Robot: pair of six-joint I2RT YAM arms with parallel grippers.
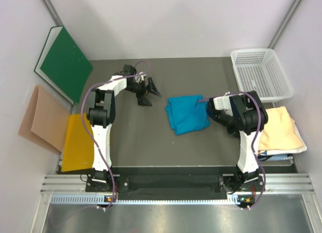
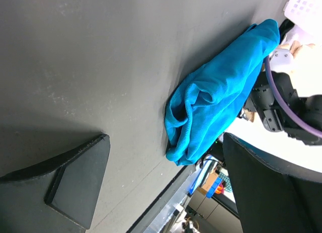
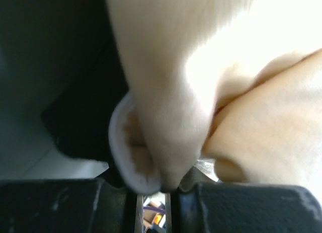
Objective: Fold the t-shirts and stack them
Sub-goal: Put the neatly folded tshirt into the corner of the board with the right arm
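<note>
Cream t-shirt [image 3: 168,107] seemingly pinched in right tool [image 3: 153,192]; left tool [image 1: 154,98] spread, near teal t-shirt [image 1: 186,113].

right hand [image 3: 153,195]: jaws nearly together | cream t-shirt [image 3: 171,92]: bunched fold pinched between them, fills view

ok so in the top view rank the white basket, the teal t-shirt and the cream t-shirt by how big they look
1. white basket, clearly largest.
2-3. cream t-shirt and teal t-shirt look about alike; the right arm hides part of the cream one, so I won't rank them.
</note>
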